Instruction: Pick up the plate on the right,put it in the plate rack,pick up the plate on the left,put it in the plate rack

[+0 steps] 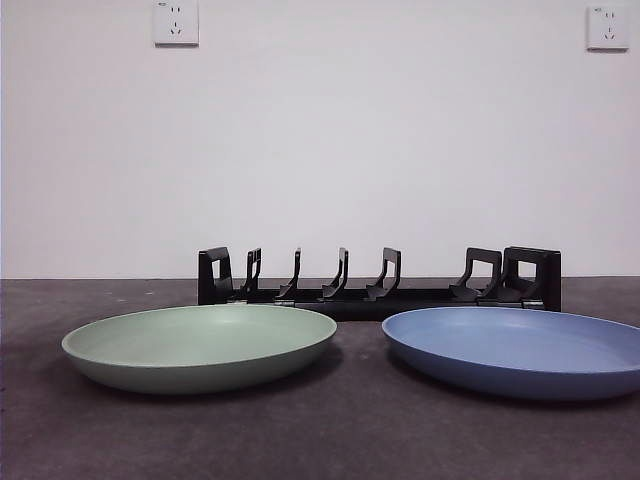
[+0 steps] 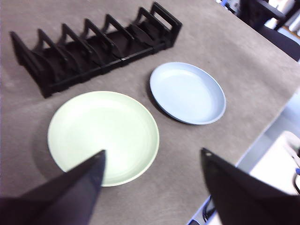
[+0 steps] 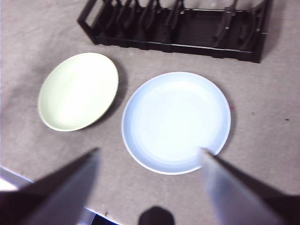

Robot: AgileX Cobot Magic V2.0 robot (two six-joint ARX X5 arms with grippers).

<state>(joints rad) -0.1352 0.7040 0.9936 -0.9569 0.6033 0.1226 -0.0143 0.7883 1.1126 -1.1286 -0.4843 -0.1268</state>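
A blue plate [image 1: 515,348] lies flat on the table at the right and a pale green plate [image 1: 200,343] lies flat at the left. Behind both stands the black plate rack [image 1: 380,280] with nothing in its slots. My right gripper [image 3: 150,157] hangs open high above the blue plate [image 3: 176,121], with the green plate [image 3: 78,90] off to one side and the plate rack [image 3: 178,26] beyond. My left gripper [image 2: 152,157] is open, high over the near edge of the green plate [image 2: 103,135]; the blue plate [image 2: 187,92] and the plate rack [image 2: 96,44] lie farther off. Neither gripper shows in the front view.
The dark grey table [image 1: 340,430] runs back to a white wall with two sockets [image 1: 176,22]. The table's edge [image 2: 267,136] and a white object beyond it show in the left wrist view.
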